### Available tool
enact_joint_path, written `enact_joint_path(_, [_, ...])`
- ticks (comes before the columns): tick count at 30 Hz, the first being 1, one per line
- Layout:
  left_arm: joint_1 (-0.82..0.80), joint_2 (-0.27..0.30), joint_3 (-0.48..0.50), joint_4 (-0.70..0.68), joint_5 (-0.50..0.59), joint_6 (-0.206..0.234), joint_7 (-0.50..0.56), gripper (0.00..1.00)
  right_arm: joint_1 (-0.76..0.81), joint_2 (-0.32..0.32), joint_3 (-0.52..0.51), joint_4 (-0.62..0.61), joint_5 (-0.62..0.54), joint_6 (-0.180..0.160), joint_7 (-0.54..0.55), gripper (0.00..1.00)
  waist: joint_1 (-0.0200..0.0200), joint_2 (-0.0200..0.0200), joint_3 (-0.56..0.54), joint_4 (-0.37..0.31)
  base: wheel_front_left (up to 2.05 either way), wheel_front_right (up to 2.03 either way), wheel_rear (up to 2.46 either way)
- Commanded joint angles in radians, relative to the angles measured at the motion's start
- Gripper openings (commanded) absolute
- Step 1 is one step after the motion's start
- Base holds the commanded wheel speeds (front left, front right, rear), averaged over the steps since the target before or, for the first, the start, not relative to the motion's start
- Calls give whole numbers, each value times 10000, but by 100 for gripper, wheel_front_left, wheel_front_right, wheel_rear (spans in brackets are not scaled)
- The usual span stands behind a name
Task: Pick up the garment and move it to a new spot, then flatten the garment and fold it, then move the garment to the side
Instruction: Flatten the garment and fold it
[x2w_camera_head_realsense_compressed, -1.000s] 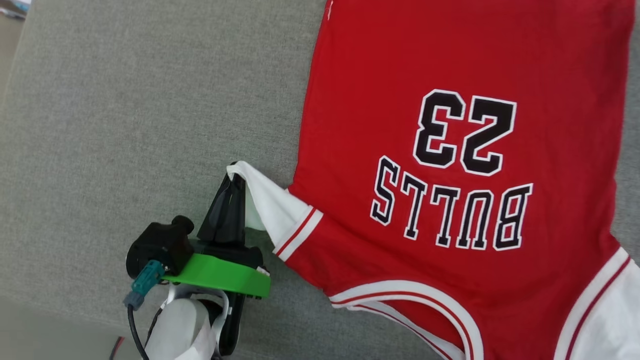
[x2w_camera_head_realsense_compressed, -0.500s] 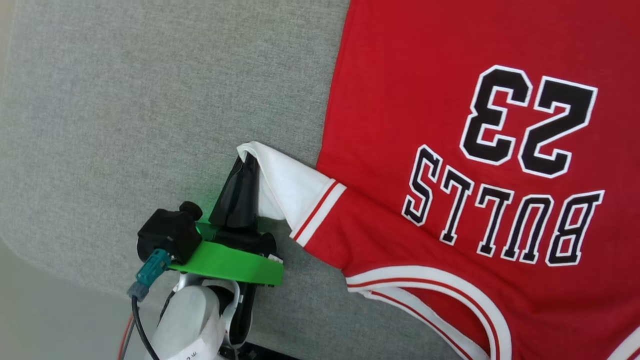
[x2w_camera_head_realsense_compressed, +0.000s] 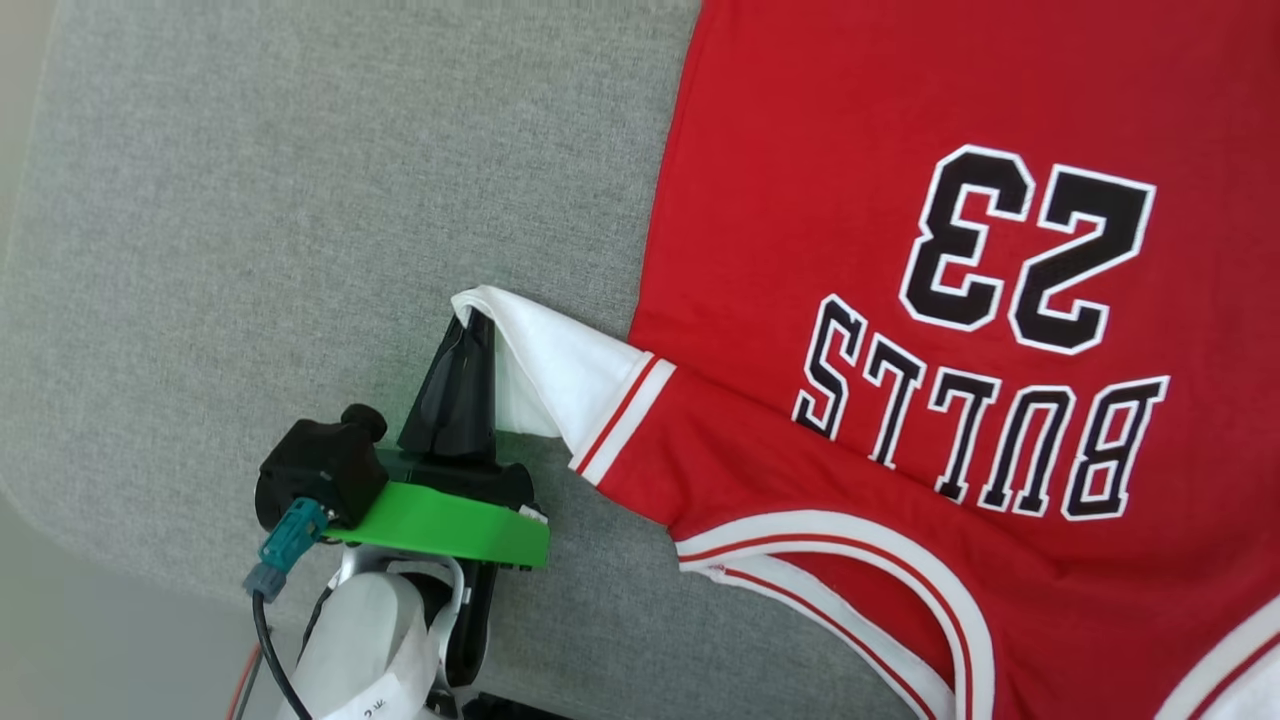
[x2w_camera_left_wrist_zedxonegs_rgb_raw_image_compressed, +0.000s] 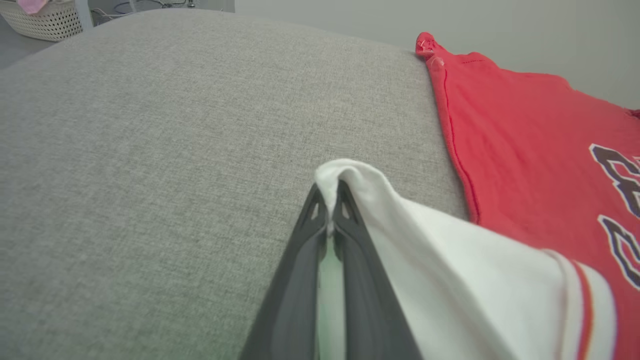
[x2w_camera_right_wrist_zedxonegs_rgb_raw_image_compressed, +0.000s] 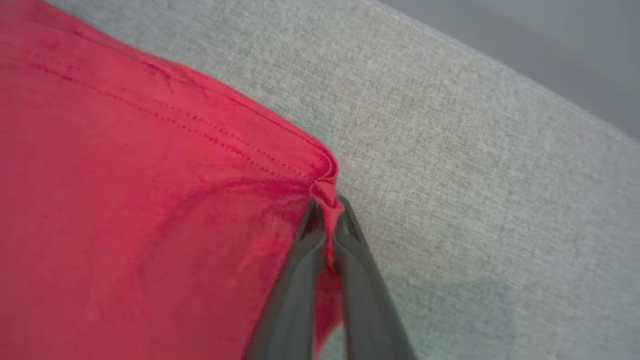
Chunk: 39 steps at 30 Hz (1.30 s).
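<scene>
Left end effector (x2w_camera_head_realsense_compressed: 470, 325) clamped tight on the tip of a white short sleeve, its two dark fingers pressed together with the cloth pinched and folded over their tips. The left wrist view (x2w_camera_left_wrist_zedxonegs_rgb_raw_image_compressed: 328, 200) shows the same pinch from behind, with the sleeve draping off to the right of the fingers. Behind those fingers sit a green mount (x2w_camera_head_realsense_compressed: 440, 525) and a black wrist camera (x2w_camera_head_realsense_compressed: 320, 475) with a teal plug.

Right end effector (x2w_camera_right_wrist_zedxonegs_rgb_raw_image_compressed: 327, 205) closed on a corner of red cloth, its fingertips meeting just below a stitched edge, with the fabric puckered between them.

The garment (x2w_camera_head_realsense_compressed: 900, 150) lies spread print side up on the grey fabric-covered tabletop (x2w_camera_head_realsense_compressed: 300, 200), occupying the right half of the head view. Its neckline, trimmed in white and red, points toward the robot at the lower edge of that view. The body runs away from the robot and out past the top edge. The long axis runs near to far and leans a little to the right as it goes away. The black, white-outlined "23" and "BULLS" read upside down from the head camera.

The held sleeve stretches out to the robot's left, lifted off the cloth surface at its tip, its red-and-white stripe band just beside the red shoulder.

A white woven basket (x2w_camera_left_wrist_zedxonegs_rgb_raw_image_compressed: 45, 25) stands beyond the tabletop's far corner in the left wrist view.
</scene>
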Motion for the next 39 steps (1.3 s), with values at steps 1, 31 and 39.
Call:
enact_joint_path(1, [91, -39, 81, 26, 120, -10, -59, 0, 464, 38, 162, 252, -11, -6, -40, 0, 0, 0, -530, -272, 0, 0, 0])
enact_joint_path(31, [2828, -39, 1702, 671, 699, -230, -59, 0, 7737, -2374, 385, -2633, 3479, -6, -3333, 0, 0, 0, -5142, -2203, 0, 0, 0])
enact_joint_path(39, [3131, -39, 1972, 703, 761, -268, -59, 0, 10714, -2067, -384, -2757, 3681, -6, -3319, 0, 0, 0, -5531, -2516, 0, 0, 0])
